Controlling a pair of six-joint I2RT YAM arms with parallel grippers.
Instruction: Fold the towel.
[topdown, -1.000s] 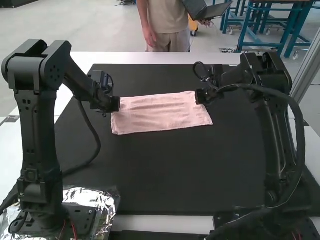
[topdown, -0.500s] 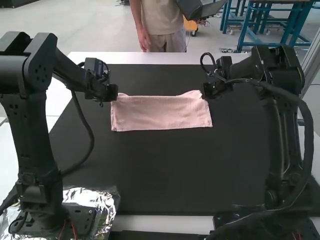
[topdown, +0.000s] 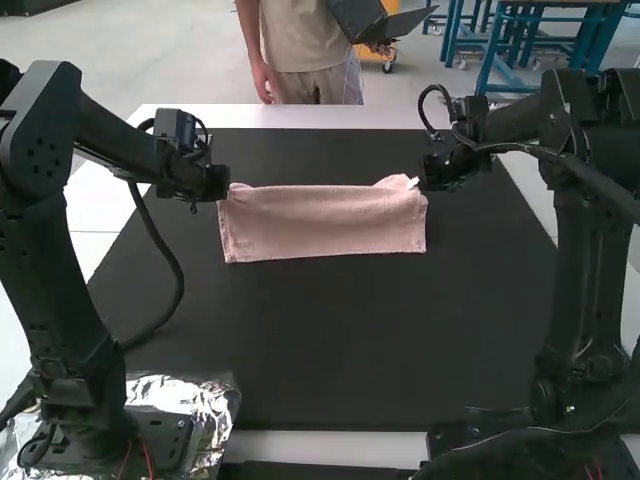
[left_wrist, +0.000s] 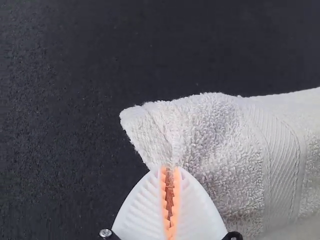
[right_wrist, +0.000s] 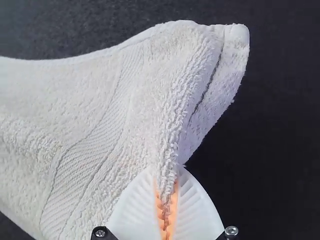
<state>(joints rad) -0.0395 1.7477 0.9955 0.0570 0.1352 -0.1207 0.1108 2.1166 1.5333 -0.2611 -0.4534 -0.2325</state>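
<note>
Your towel (topdown: 325, 225) is a pale pink terry rectangle, wider than it is deep, lying crosswise over the far half of the black mat (topdown: 350, 340). Its far edge dips slightly between two raised corners; the near edge runs almost straight. Up close you see looped pile and a flat ribbed band near each end. At the right far corner, layers lie together with a dark slit between them.

Your left gripper (topdown: 218, 188) has its white fingers (left_wrist: 142, 210) pinched together on the left far corner, a small flap poking past the tips. Your right gripper (topdown: 432, 175) clamps the right far corner between orange pads (right_wrist: 173, 210). In the high view, the grippers partly block both corners from you.

Around the mat is a white tabletop (topdown: 290, 116). Crinkled silver foil (topdown: 205, 410) lies around the left arm's base (topdown: 85, 435).
</note>
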